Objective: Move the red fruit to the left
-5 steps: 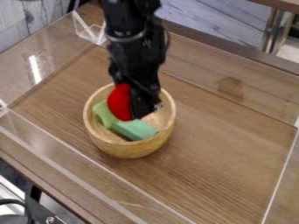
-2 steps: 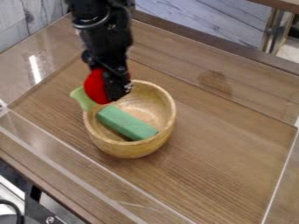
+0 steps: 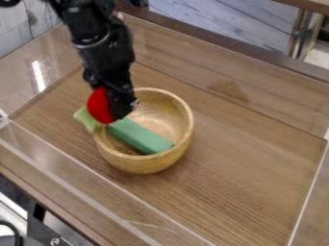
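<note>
The red fruit (image 3: pixel 99 102) is a small bright-red ball with light-green leaves poking out at its lower left. It hangs just over the left rim of the wooden bowl (image 3: pixel 170 152). My black gripper (image 3: pixel 113 102) comes down from the upper left and is shut on the red fruit, with its fingers covering the fruit's right side. A green rectangular block (image 3: pixel 139 135) lies inside the bowl, just right of the fruit.
The bowl stands on a wooden table (image 3: pixel 244 192) enclosed by low clear plastic walls (image 3: pixel 38 154) at the left and front. A chair leg (image 3: pixel 305 38) stands beyond the table at the upper right.
My gripper lifted the red fruit out of the bowl's middle and carried it left to the bowl's left rim. The green block stayed in the bowl.
</note>
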You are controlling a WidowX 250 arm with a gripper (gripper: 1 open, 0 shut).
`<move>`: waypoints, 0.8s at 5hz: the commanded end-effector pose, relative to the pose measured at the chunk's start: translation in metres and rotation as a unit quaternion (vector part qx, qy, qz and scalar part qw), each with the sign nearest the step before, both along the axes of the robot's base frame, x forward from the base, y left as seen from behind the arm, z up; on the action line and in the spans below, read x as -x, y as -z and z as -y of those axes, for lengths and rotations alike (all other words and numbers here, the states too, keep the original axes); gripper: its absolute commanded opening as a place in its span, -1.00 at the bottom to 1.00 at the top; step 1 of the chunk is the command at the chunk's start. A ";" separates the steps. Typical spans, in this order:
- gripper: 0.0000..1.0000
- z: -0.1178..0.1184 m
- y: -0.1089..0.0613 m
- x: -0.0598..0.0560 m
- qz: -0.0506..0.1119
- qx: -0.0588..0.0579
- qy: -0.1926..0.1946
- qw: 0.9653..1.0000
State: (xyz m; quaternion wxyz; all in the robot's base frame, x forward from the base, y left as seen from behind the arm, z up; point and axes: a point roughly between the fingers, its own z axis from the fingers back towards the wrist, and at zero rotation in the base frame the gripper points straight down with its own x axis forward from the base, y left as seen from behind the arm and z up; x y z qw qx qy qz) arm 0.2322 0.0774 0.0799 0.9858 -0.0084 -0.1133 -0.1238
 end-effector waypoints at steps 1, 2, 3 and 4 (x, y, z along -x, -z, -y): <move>-1.00 -0.004 0.001 0.002 0.015 0.001 -0.009 1.000; -1.00 0.004 -0.006 0.009 0.018 0.008 0.016 1.000; -1.00 0.013 -0.013 0.017 0.019 0.016 0.041 0.999; -1.00 0.010 -0.019 0.022 0.019 0.023 0.054 0.998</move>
